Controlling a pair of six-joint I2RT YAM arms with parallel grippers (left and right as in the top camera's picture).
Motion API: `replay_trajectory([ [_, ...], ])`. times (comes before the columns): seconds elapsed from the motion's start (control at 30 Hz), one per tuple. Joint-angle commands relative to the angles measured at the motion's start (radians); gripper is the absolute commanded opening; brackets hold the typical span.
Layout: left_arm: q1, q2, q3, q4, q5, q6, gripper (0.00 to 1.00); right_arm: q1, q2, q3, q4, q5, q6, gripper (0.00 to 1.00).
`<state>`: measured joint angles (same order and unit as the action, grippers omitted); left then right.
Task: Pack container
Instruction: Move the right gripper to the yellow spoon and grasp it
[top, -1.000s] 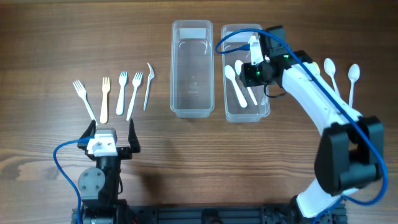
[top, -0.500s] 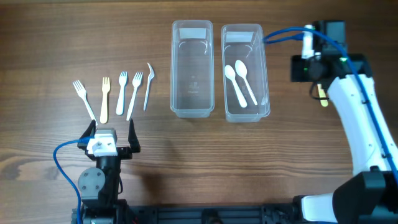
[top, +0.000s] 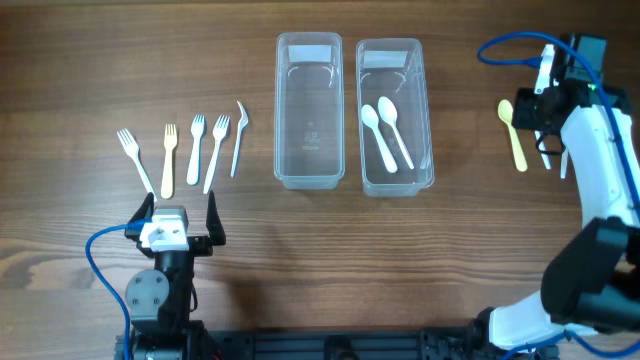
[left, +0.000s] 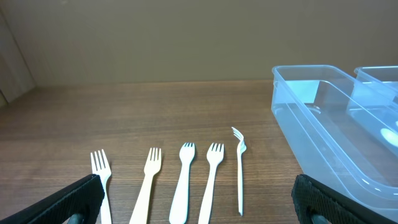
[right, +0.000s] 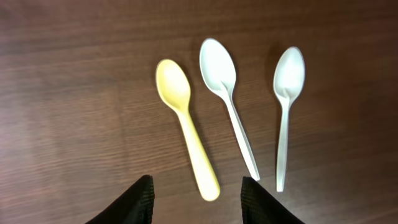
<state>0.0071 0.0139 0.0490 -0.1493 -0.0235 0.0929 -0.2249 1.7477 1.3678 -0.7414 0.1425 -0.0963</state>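
Two clear containers stand at the table's middle. The left container (top: 280, 110) is empty; the right container (top: 428, 120) holds two white spoons (top: 385, 130). My right gripper (top: 548, 112) is open and empty, hovering over a yellow spoon (top: 516, 138) and two white spoons. In the right wrist view the yellow spoon (right: 186, 130) lies between the open fingers (right: 199, 202), with one white spoon (right: 227, 99) and another (right: 286, 112) to its right. My left gripper (top: 178, 215) is open, just short of several forks (top: 197, 148). The forks also show in the left wrist view (left: 183, 180).
The rightmost fork (left: 240, 174) lies on its side nearest the left container (left: 323, 130). A blue cable (top: 105, 250) loops beside the left arm's base. Bare wood lies between the forks and the containers.
My right gripper has swung from over the right container to the right, and now hangs over the spoons on the table. The left arm has not moved.
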Motion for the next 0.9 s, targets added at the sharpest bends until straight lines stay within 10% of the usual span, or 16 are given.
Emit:
replay_trajectory([
  [0.0, 0.006, -0.007, -0.008, 0.003, 0.016, 0.015, 1.00, -0.005, 0.098, 0.006, 0.021, -0.023, -0.035, 0.45],
  [0.77, 0.006, -0.007, -0.008, 0.003, 0.016, 0.015, 1.00, -0.015, 0.359, 0.006, 0.135, -0.023, -0.035, 0.48],
  [0.87, 0.006, -0.007, -0.008, 0.003, 0.016, 0.015, 1.00, -0.015, 0.360, 0.005, 0.140, -0.032, -0.034, 0.37],
])
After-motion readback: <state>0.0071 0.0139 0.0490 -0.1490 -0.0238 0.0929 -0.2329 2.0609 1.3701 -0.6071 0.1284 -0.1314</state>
